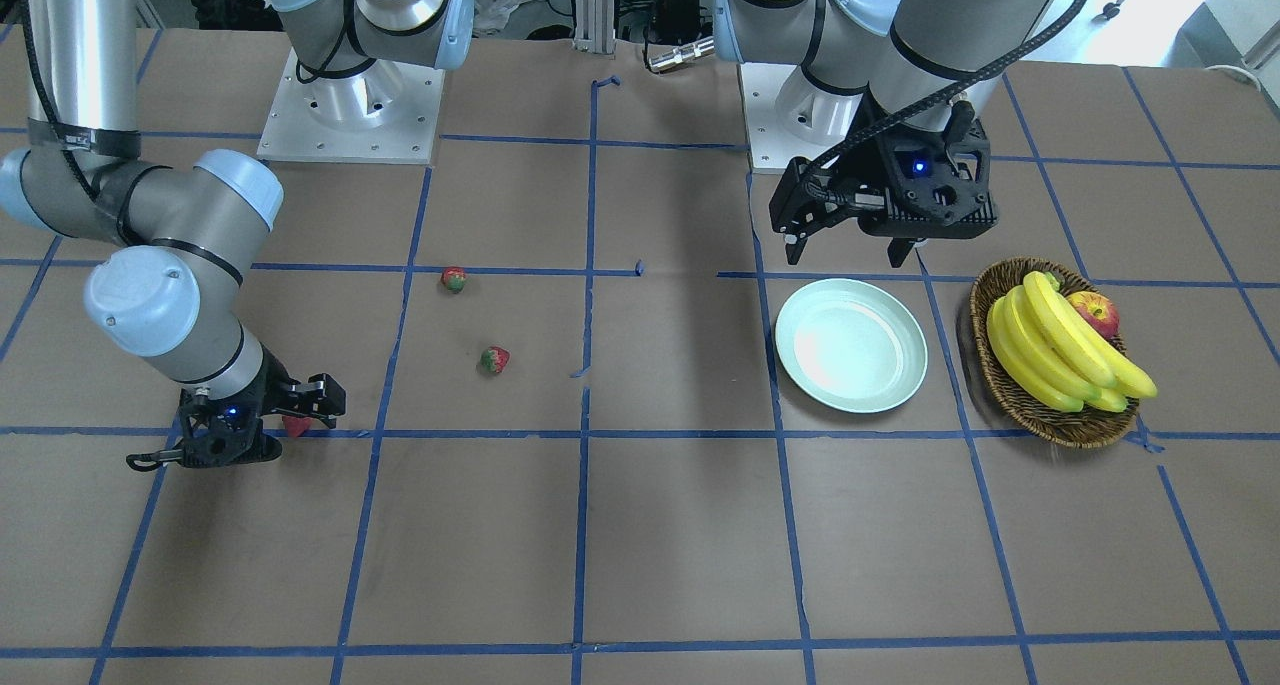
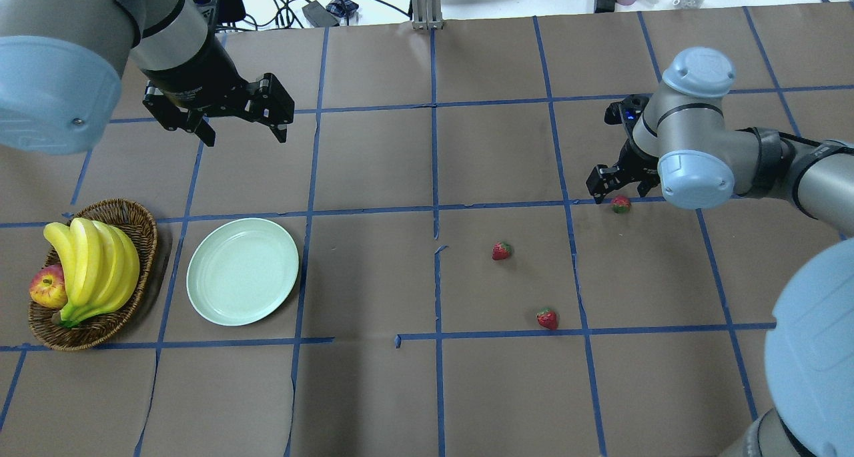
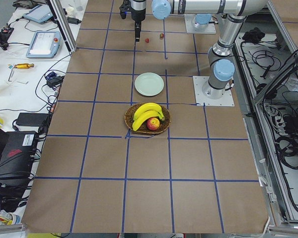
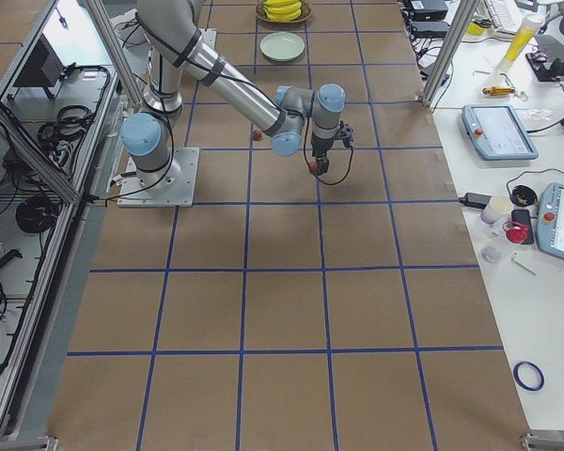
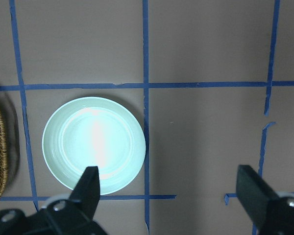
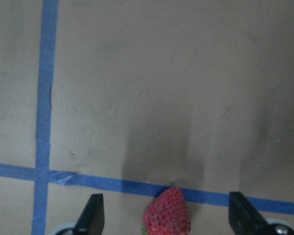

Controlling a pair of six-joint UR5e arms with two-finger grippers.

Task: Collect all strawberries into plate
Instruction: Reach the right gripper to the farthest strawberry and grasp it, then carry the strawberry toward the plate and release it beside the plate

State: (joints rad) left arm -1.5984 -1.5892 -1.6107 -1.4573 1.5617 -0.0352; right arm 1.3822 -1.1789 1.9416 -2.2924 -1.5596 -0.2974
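Observation:
Three red strawberries lie on the brown paper. One strawberry (image 2: pixel 621 204) (image 6: pixel 166 215) sits on a blue tape line between the fingers of my right gripper (image 2: pixel 619 191) (image 1: pixel 300 417), which is open and low over it. The second strawberry (image 2: pixel 502 250) (image 1: pixel 494 359) and the third (image 2: pixel 547 319) (image 1: pixel 454 279) lie apart from it, nearer mid-table. The pale mint plate (image 2: pixel 242 271) (image 1: pixel 851 344) (image 5: pixel 93 144) is empty. My left gripper (image 2: pixel 245 138) (image 1: pixel 846 258) is open and empty, hanging above the table just beyond the plate.
A wicker basket (image 2: pixel 143 233) (image 1: pixel 1000 385) with bananas (image 2: pixel 93 267) and an apple (image 2: pixel 47 288) stands beside the plate on its outer side. Blue tape lines grid the paper. The right arm's elbow (image 2: pixel 694 177) hangs over the table behind the gripper.

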